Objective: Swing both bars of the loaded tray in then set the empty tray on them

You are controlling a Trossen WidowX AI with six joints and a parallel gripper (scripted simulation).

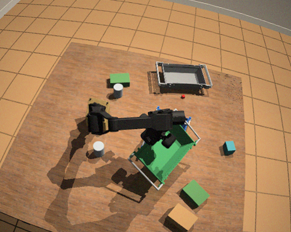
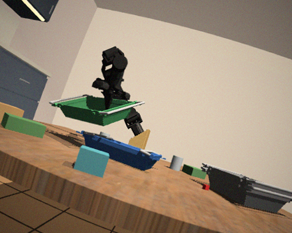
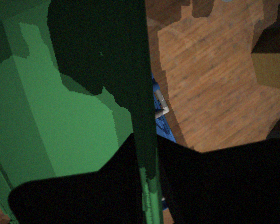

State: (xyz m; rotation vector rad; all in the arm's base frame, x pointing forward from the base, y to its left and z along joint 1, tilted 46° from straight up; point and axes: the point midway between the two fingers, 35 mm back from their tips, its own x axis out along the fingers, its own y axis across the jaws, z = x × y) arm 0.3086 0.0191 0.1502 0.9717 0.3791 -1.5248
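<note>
From the top view I see the tool (image 1: pixel 165 138) clamped on one long wall of the green tray (image 1: pixel 164 159), which hangs in the air over the middle of the surface (image 1: pixel 64 173), toward its right edge. Only small blue corners of the loaded tray (image 1: pixel 186 121) show beside the arm. A grey tray (image 1: pixel 183 83) stands near the far edge, with a small red block (image 1: pixel 183 96) just before it. Toward the near right corner lie a green box (image 1: pixel 195 192) and a tan box (image 1: pixel 182 216); a teal cube (image 1: pixel 229 147) is near the right edge.

In the exterior view the green tray (image 2: pixel 94 109) hangs nearly level and apart above the blue tray (image 2: pixel 122 153). The surface looks like wood grain, the walls are plain beige.

In the wrist view the dark fingers close on the thin green wall (image 3: pixel 142 125); a little blue and brown wood show beside it.
</note>
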